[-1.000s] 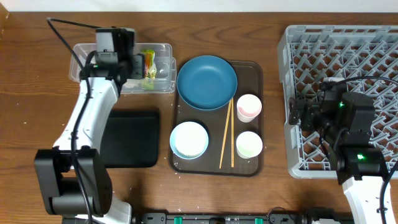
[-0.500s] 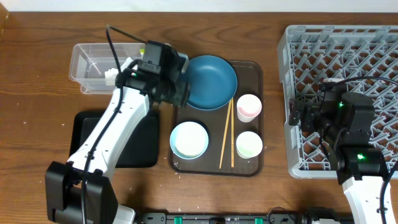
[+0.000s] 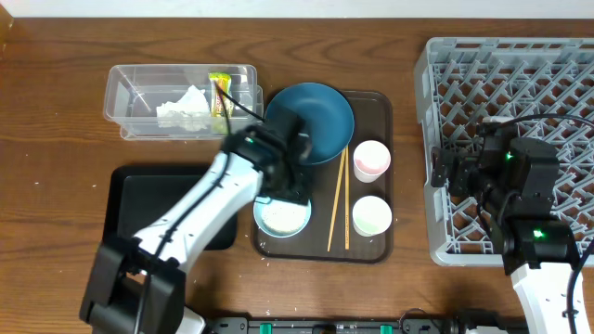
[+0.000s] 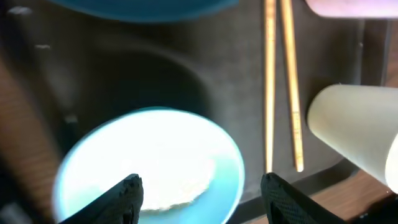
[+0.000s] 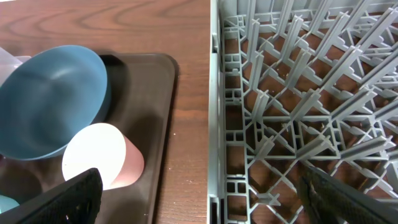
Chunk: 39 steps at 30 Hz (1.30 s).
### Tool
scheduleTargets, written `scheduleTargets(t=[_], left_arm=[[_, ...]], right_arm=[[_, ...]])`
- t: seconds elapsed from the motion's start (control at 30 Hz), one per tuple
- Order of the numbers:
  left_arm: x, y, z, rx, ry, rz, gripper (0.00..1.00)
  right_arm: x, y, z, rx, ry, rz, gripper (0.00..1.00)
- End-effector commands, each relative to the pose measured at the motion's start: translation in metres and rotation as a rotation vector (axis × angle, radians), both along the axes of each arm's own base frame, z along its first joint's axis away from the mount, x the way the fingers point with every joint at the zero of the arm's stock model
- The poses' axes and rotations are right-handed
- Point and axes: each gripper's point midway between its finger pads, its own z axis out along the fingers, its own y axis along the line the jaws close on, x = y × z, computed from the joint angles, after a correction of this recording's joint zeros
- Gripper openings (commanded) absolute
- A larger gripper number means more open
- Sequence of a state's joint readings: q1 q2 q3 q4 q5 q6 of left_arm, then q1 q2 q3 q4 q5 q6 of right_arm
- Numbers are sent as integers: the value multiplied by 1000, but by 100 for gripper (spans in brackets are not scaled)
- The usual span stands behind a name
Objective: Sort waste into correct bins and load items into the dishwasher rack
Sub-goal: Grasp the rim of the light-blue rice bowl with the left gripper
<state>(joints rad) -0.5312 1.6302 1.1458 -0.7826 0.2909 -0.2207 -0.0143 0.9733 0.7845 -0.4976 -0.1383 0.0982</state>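
Observation:
My left gripper hangs open and empty just above the light blue bowl on the brown tray. In the left wrist view its fingertips frame the bowl, which holds white rice. Chopsticks lie right of the bowl, between it and two white cups. The dark blue plate sits at the tray's back. Tissue and the snack wrapper lie in the clear tub. My right gripper is open and empty at the rack's left edge.
The black tray lies left of the brown serving tray, partly under my left arm. In the right wrist view, a strip of bare wood separates the brown tray from the grey rack; the plate and a cup show at left.
My left arm swung from over the clear tub, across the plate, to above the bowl. The tissue and wrapper now show uncovered in the tub. The right arm has not moved.

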Motion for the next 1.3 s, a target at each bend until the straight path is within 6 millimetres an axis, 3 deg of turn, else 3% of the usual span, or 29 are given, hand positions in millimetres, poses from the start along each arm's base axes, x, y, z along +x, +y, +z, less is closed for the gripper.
scheduleTargets(t=[0.0,0.13,0.27,0.53,0.57,0.63,0.83,0.97,1.27], left_arm=[[-15,-14,-15,-4,42,9,64],[-23,-27,-25,-3,5,-38,61],[-25,-18,-38,93,-28,5,58],[-27,-19,-61,128,13,20,52],[-29,-19,-65,131,27,26,47],[-30,-19,-69,137,41,40,30],[-28,-19,-67,136,32,40,19],[-21,-14,-62,169,6,52,6],[-9,-11,-23,219,-32,51,6]], right_arm=[[2,2,8,-11,-19,9,99],[2,2,8,-11,-19,9,99],[2,2,8,-11,-19,9,99],[2,2,7,-5,-15,4,99],[2,2,7,-5,-15,4,98],[2,2,7,-5,-13,4,98],[2,2,7,-5,-13,4,99],[2,2,7,-6,-13,5,98],[2,1,7,-6,-14,4,99]])
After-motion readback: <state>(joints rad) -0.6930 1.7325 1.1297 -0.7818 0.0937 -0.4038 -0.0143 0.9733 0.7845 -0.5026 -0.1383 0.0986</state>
